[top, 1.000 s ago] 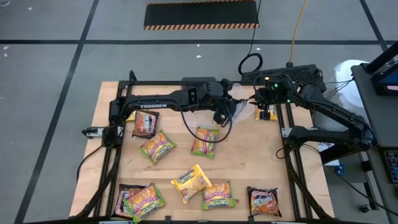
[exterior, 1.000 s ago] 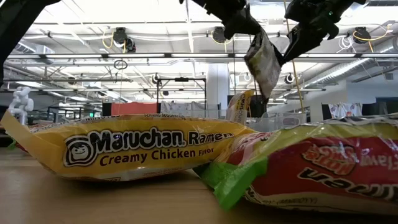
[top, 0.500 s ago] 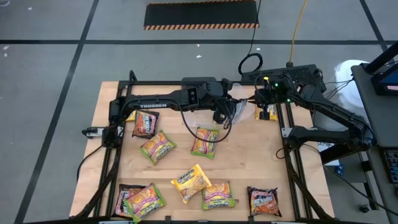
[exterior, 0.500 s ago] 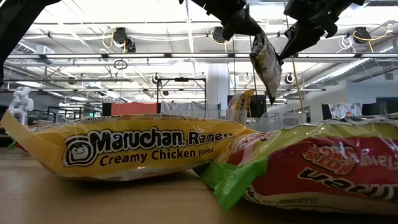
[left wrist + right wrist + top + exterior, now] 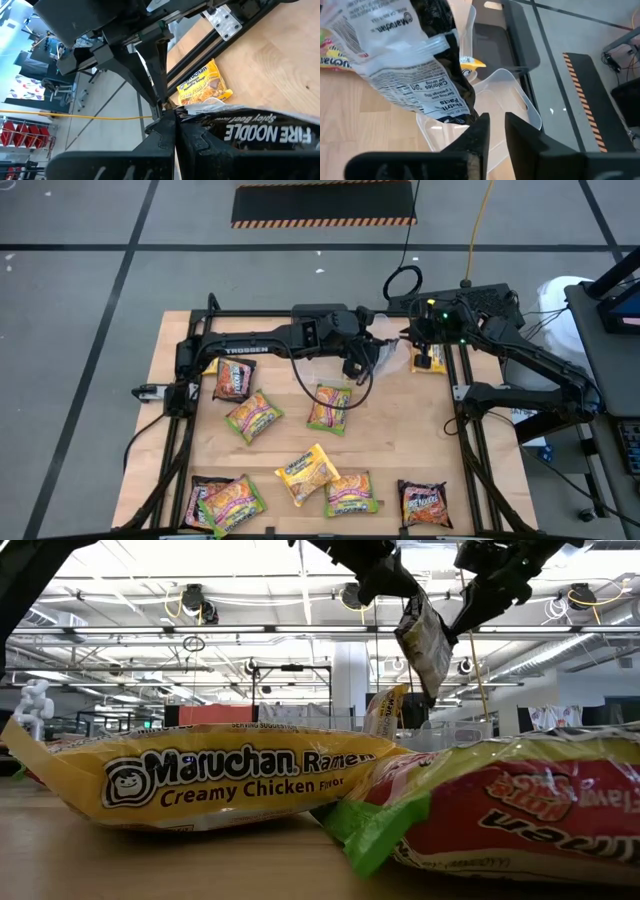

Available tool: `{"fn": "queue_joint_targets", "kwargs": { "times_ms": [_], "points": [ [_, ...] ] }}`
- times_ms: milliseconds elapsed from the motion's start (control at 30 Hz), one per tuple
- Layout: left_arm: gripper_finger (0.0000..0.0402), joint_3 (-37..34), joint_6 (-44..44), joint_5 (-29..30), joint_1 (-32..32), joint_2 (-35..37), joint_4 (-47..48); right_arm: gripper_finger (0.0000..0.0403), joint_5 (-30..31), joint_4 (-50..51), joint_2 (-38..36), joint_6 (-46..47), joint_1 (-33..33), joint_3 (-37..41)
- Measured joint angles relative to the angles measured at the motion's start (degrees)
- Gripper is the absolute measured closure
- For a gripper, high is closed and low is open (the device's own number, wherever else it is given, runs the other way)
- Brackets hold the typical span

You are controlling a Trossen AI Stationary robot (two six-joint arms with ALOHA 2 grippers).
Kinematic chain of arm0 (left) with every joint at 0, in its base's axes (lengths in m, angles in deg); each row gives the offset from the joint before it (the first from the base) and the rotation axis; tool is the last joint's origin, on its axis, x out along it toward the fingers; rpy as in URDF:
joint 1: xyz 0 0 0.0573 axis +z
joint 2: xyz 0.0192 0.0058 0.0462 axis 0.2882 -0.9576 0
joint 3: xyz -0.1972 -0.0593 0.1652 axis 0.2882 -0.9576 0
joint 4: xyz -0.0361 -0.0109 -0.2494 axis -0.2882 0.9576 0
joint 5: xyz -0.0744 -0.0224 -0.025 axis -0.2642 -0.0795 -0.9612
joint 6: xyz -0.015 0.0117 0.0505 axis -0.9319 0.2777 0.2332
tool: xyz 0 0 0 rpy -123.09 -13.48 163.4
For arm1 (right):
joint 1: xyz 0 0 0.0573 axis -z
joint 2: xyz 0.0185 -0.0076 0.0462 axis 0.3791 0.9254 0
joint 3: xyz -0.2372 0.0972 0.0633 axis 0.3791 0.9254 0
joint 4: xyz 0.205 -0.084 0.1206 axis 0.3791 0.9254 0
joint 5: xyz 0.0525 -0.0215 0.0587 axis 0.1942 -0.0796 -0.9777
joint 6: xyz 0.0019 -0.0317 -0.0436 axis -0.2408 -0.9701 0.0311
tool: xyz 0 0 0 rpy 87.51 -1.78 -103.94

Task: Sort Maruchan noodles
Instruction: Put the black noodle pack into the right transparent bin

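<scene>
A dark Maruchan noodles packet point(image 5: 425, 638), printed "Fire Noodle" point(image 5: 260, 132), hangs high over the table's far right part. My left gripper point(image 5: 398, 588) is shut on it. My right gripper point(image 5: 497, 121) stands just beside the packet's lower corner point(image 5: 468, 114), its fingers a little apart with nothing between them. In the high view the left gripper point(image 5: 368, 360) and right gripper point(image 5: 408, 340) nearly meet. A yellow packet point(image 5: 428, 360) lies flat under them. Several more packets lie flat on the table, among them a yellow one point(image 5: 308, 470) and a green-edged one point(image 5: 330, 407). My left gripper pinches the dark packet's upper edge point(image 5: 197, 117) between its two fingers, coming slanting down from the table's left. The packet hangs below the fingers, tilted, lifted clear of the table. Whether my right gripper touches the packet's lower corner I cannot tell.
Clear plastic tubs point(image 5: 505, 95) stand at the far edge beyond the hanging packet. Black frame rails point(image 5: 465, 420) run along both sides of the wooden table point(image 5: 400, 450). Packets lie along the near edge point(image 5: 424, 502) and at the left point(image 5: 232, 380).
The hanging packet has turned more edge-on under my left gripper and then swung back to show its face again; its upper edge stays in the fingers. Both arms keep their places.
</scene>
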Motion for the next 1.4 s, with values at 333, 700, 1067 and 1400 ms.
{"fn": "queue_joint_targets", "kwargs": {
  "times_ms": [333, 700, 1067, 1400],
  "points": [
    [0.0402, 0.00, 0.10, 0.00, 0.00, 0.00, 0.00, 0.0324, -0.11, -0.01, 0.00, -0.45, -0.04, 0.00],
    [0.0402, 0.00, 0.08, 0.00, 0.06, -0.02, 0.02, 0.0324, -0.80, 1.82, 0.00, -0.77, -0.04, 0.00],
    [0.0401, 0.00, 0.38, 0.03, 0.17, -0.07, 0.02, 0.0324, -6.17, 2.79, 0.00, -0.80, -0.08, 0.00],
    [0.0402, 0.00, 0.54, 0.61, 0.22, -0.09, 0.04, 0.0324, -6.23, 5.07, 0.00, -0.41, -0.07, 0.00]
  ]
}}
